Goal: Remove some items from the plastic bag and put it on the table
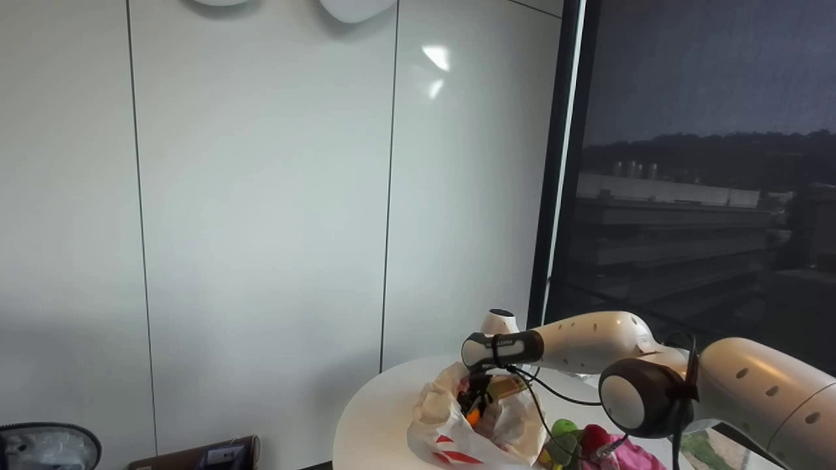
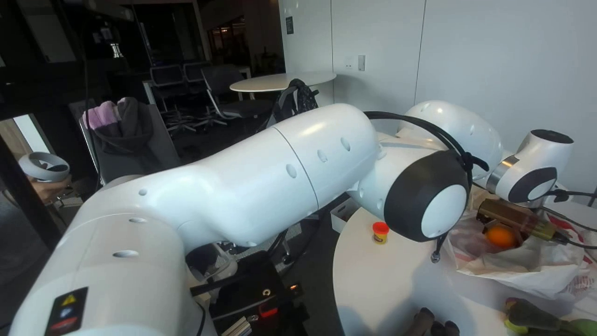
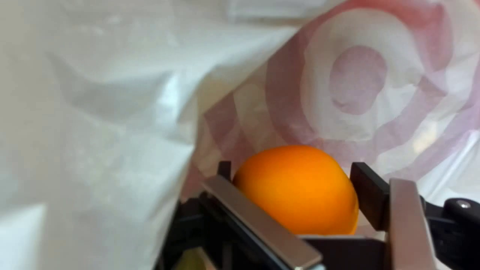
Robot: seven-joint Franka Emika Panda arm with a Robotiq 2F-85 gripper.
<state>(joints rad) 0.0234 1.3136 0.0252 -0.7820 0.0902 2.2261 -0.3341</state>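
I hold an orange between my fingers, one against each side. Orange and fingers are within the open plastic bag, its crumpled walls around them, and the bag sits on the table.

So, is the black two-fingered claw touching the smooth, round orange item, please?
Touching: in the wrist view, the claw straddles the orange item, whose side meets the finger at picture right with no gap.
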